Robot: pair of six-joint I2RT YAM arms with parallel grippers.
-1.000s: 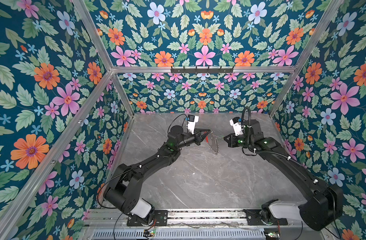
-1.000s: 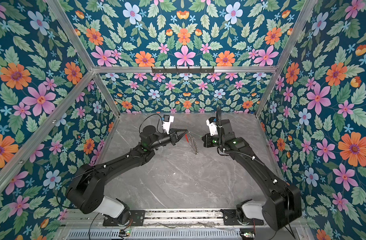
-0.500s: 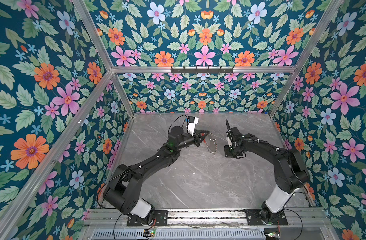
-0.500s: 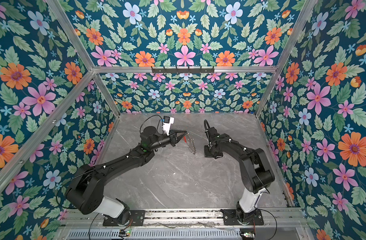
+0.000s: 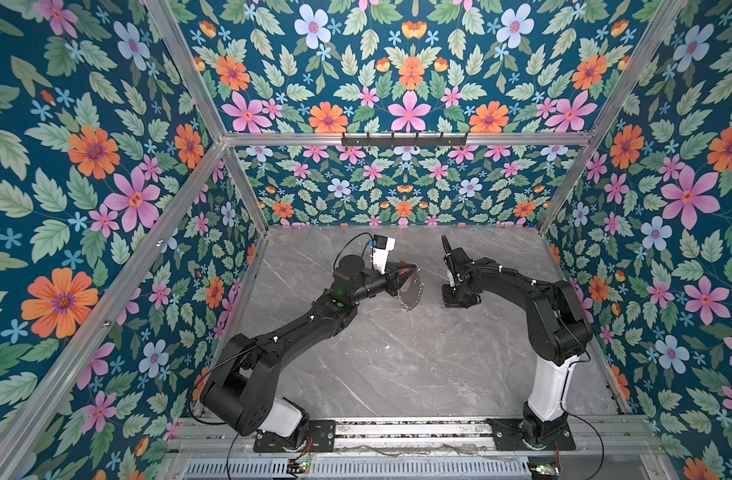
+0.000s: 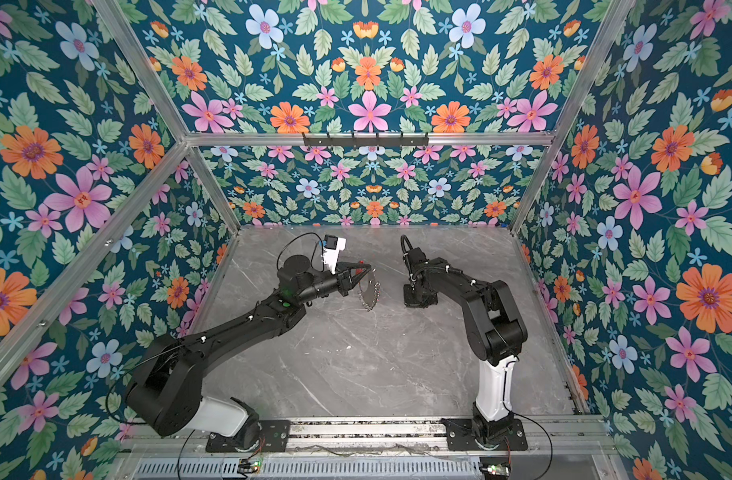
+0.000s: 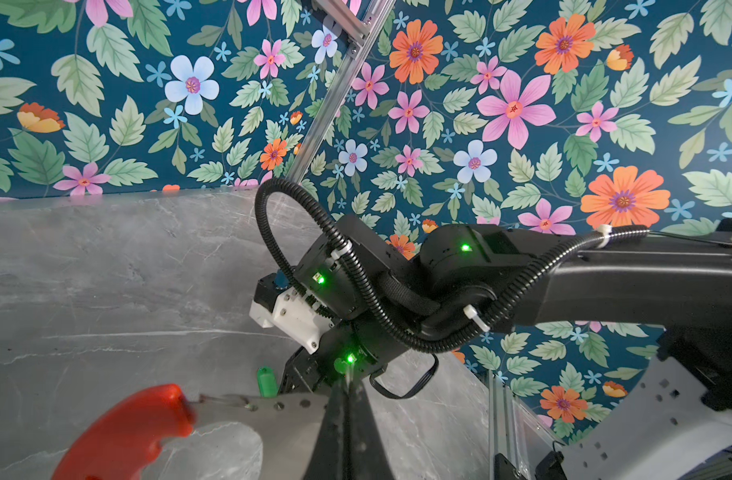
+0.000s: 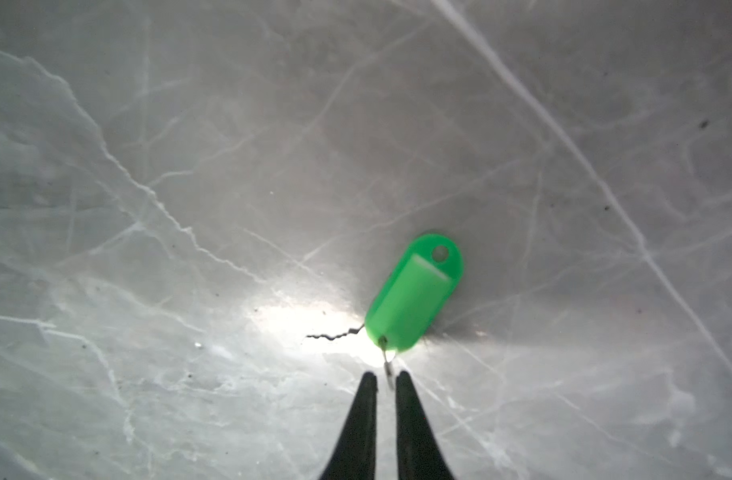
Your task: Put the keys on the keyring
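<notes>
Top views both showed the left gripper [image 5: 404,274] clenched on the keyring [image 5: 412,291], which hung below its tips. The ring's lower rim hung clear of the marble table [image 5: 397,365]. The right gripper [image 5: 453,303] pointed straight down at the table, near the ring but apart from it, and whatever lay under it was hidden there.

Left wrist view gave the ring's grey plate [image 7: 289,411] pinched between the closed black fingers, with its red segment [image 7: 127,428] at the free end. The green key [image 7: 266,380] lay on the table beyond the plate's edge, just beside the right gripper's tip.

Right wrist view showed the key flat on the table. Its thin wire loop [image 8: 387,365] lay in the narrow slit between the right gripper's fingertips [image 8: 368,386], which stood slightly parted and did not visibly pinch it.

Judged from that, the step in hand was setting the key down and letting go of it. Doing it well called for centring the tips on the wire, pressing down to the table before closing, and lifting slowly, since so thin a wire could slip out. The left arm should hold the ring steady.
</notes>
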